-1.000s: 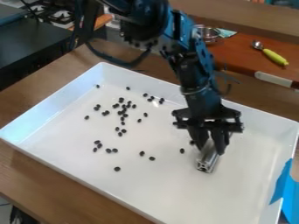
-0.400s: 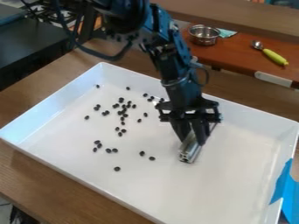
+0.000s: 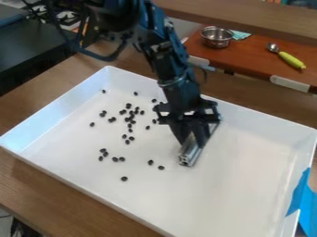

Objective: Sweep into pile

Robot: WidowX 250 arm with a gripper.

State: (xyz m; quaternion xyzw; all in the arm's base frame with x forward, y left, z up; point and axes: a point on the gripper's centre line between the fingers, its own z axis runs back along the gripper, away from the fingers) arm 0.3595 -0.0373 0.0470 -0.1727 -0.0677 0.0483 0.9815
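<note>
At the far left, a dark cabinet (image 3: 31,60) stands beside the wooden bench (image 3: 37,185), with a stove (image 3: 59,14) behind it. The white tray (image 3: 80,178) sits on the bench, its raised rim running all the way round.

Inside the tray, the dark beans (image 3: 124,178) lie scattered, mostly in its left half. One is near the left wall; a small group and a pair lie to the right of it, nearer the front, with a single bean well forward of them. A looser, larger cluster spreads over the middle of the scatter, toward the back wall. Two more beans lie near each other to the left of the metal bar (image 3: 188,155).

The blue robot arm (image 3: 170,74) comes in from the top edge and slants down to the right. Its end effector (image 3: 193,144) is over the tray, pinching the bar between its fingers. The bar slants, its open-profile end pointing toward the front left and its other end toward the back right.

Behind the tray, a metal bowl (image 3: 217,38) rests on a reddish-brown board (image 3: 254,58), beside a teal cloth (image 3: 239,35). Farther right on the board lies a scoop (image 3: 291,60) with a yellow-green handle. A white strip (image 3: 289,84) runs along the board's front edge, and blue tape (image 3: 303,201) hangs at the tray's right side.
</note>
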